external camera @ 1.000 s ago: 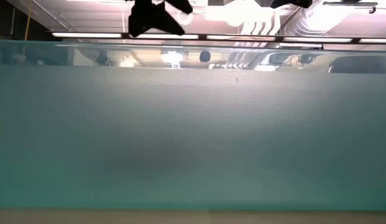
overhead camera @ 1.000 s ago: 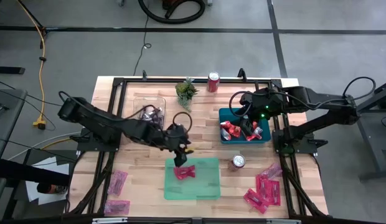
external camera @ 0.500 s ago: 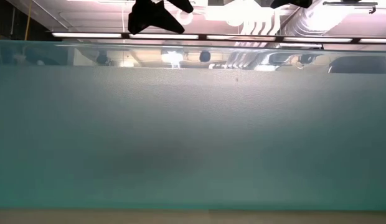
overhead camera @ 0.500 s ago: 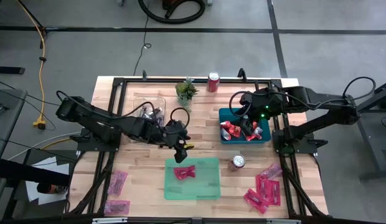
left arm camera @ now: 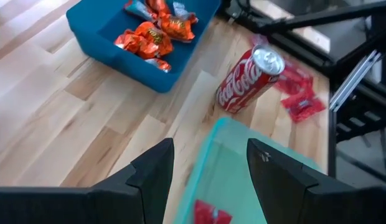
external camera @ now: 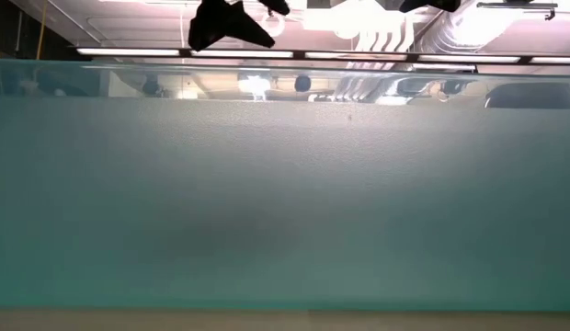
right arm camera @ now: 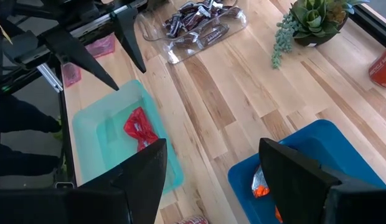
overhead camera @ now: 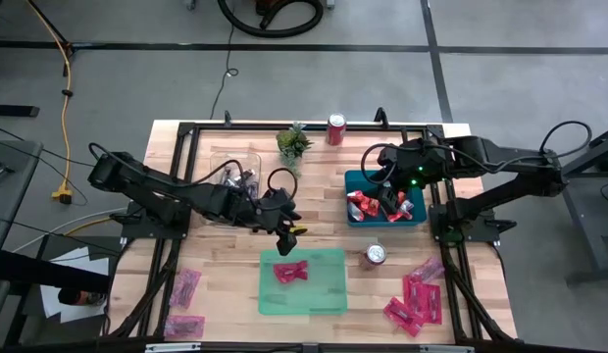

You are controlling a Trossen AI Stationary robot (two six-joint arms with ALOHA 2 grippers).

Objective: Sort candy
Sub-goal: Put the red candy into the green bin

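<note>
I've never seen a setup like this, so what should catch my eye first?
Probably the left pincer, open and empty above the green tray, where a pink-red packet lies. The right pincer, also open, hangs over the blue tray of red-orange packets.

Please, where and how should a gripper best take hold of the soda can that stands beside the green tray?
Grip the can around its round side wall, about mid-height, with fingers on opposite sides. It stands upright, with its silver top facing up. Coming from above looks safest: the green tray lies close on one side and pink packets on the other. The right gripper, over the blue tray, seems nearer.
</note>
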